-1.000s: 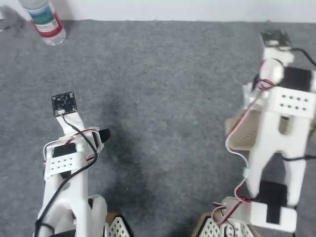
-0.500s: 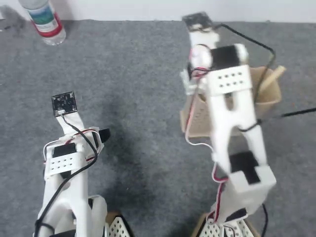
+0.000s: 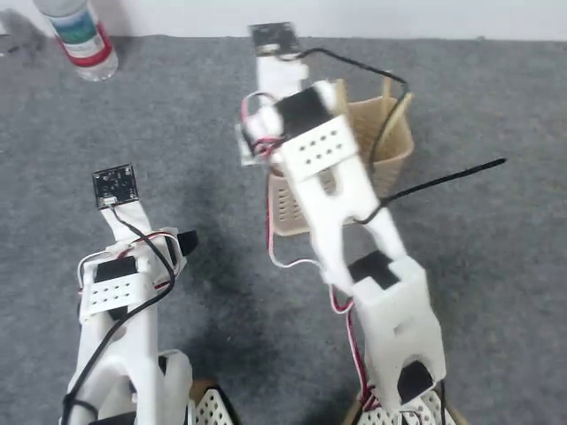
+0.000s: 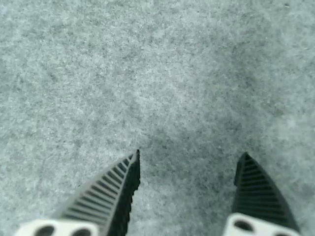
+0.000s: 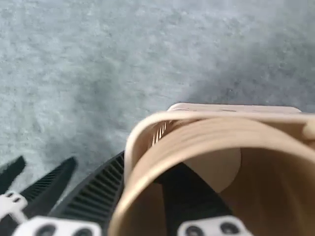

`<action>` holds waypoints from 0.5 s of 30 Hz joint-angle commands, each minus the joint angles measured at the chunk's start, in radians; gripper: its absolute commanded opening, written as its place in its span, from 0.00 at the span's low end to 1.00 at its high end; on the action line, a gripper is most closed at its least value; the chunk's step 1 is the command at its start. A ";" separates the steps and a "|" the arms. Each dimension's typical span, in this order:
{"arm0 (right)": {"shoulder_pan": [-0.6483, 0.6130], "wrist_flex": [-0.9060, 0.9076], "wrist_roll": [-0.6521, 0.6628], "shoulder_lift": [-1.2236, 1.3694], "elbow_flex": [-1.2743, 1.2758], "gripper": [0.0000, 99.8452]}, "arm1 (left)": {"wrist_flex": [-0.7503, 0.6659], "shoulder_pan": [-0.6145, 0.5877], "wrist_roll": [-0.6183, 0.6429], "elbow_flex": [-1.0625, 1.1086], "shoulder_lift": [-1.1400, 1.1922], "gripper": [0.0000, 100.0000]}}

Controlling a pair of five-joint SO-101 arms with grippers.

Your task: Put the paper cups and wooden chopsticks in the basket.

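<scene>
The tan slotted basket (image 3: 390,150) is at the middle of the grey carpet, with wooden chopsticks (image 3: 396,111) sticking up from its far side. My right gripper (image 3: 255,150) is at the basket's left end, shut on its wall. In the right wrist view the right gripper (image 5: 147,167) has one finger (image 5: 98,189) outside a curved tan rim (image 5: 197,123) and the other inside. A pale round bottom (image 5: 216,164), like a paper cup's, shows within. My left gripper (image 4: 189,160) hangs open over bare carpet at the lower left (image 3: 182,243).
A plastic bottle (image 3: 80,35) with a red label stands at the far left corner. A black cable (image 3: 443,177) trails from the right arm over the carpet to the right of the basket. Both arm bases stand at the near edge.
My right arm has swung from the right edge to the middle, and the basket with the chopsticks came along in its grip. The left arm has kept still.
</scene>
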 commanded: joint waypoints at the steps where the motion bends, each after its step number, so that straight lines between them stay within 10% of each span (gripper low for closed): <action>1: -0.016 -0.028 -0.023 0.041 -0.123 0.01 | -0.017 0.008 0.009 -0.012 -0.009 0.30; 9: 0.074 -0.027 0.020 0.110 -0.299 0.03 | -0.017 0.008 0.011 -0.012 -0.009 0.30; 15: 0.002 0.028 0.216 0.110 -0.582 0.28 | -0.017 0.008 0.011 -0.012 -0.009 0.30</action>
